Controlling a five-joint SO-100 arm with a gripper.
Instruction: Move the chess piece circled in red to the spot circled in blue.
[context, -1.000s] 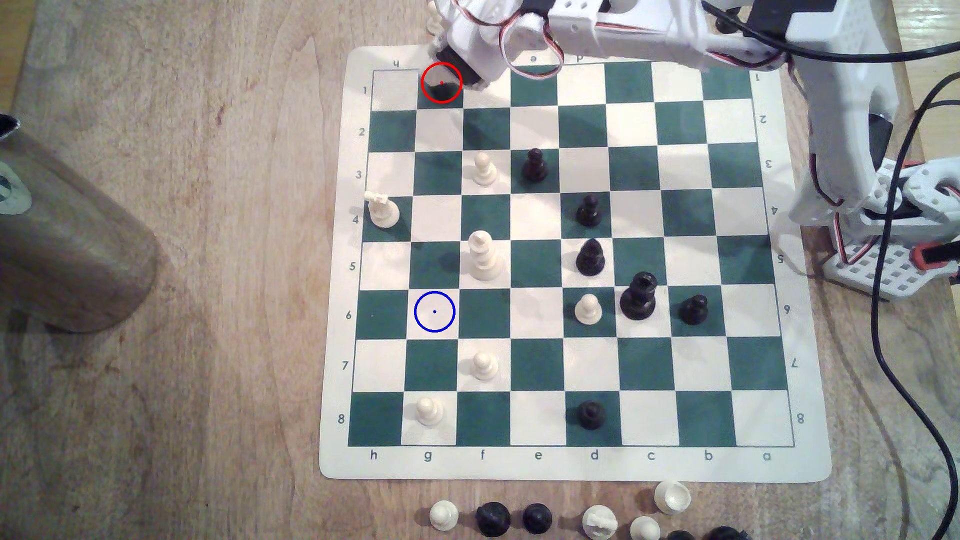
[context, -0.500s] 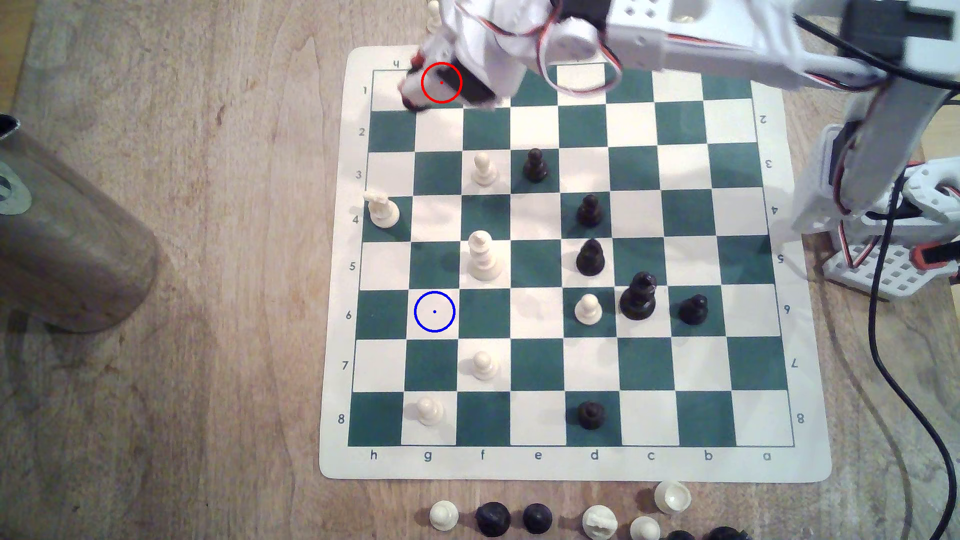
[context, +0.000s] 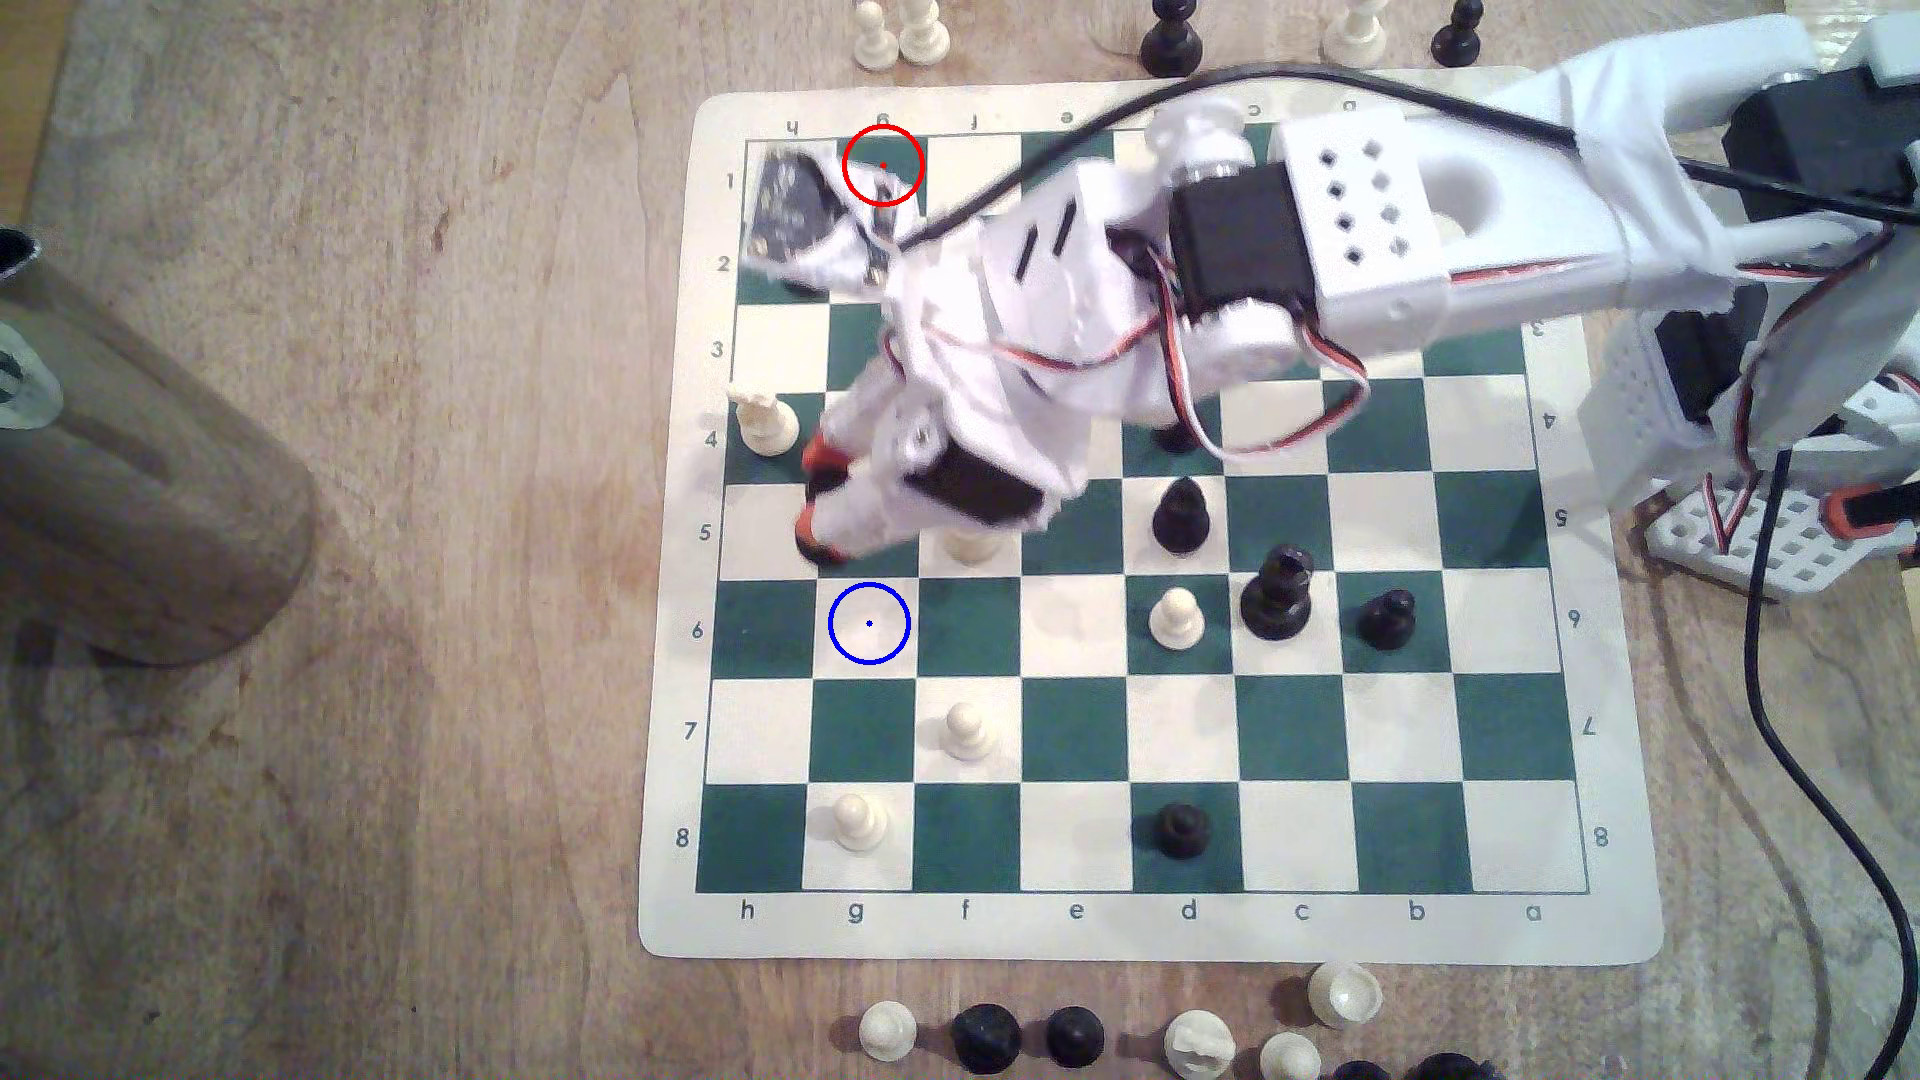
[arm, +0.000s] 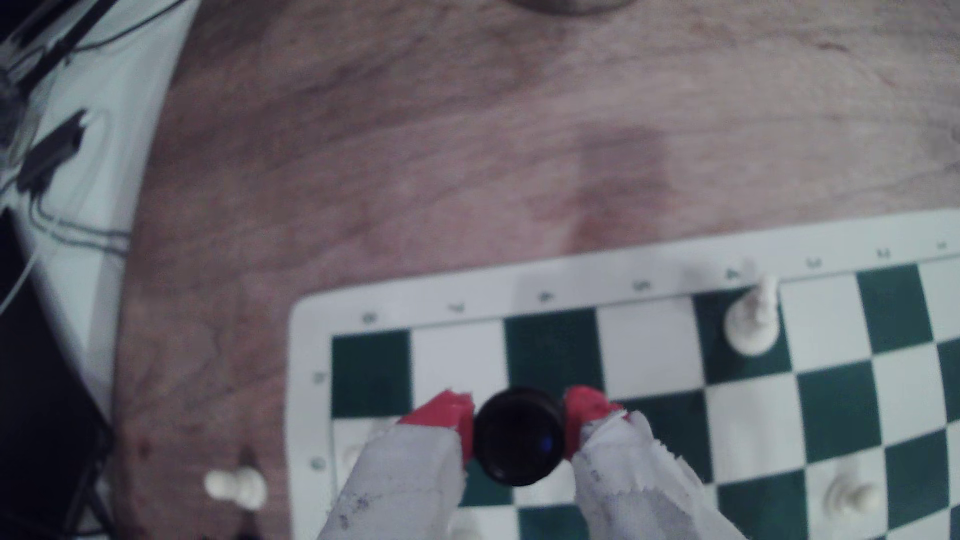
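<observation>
While the bench and the chessboard lie spread beneath me, my jaws are closed tight on the chess piece, red pads pressing either side of its round black body, carried above the board. The lift looks done; what remains, I judge, is a short carry to the spot nearby, lowering, and release.

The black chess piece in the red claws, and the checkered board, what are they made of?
The chess piece looks like glossy black plastic: its round base catches a small shine between the red fingertips of the gripper. The board seems a thin flexible mat, maybe vinyl, matte, with rounded corners and printed letters; I can't be sure.
</observation>
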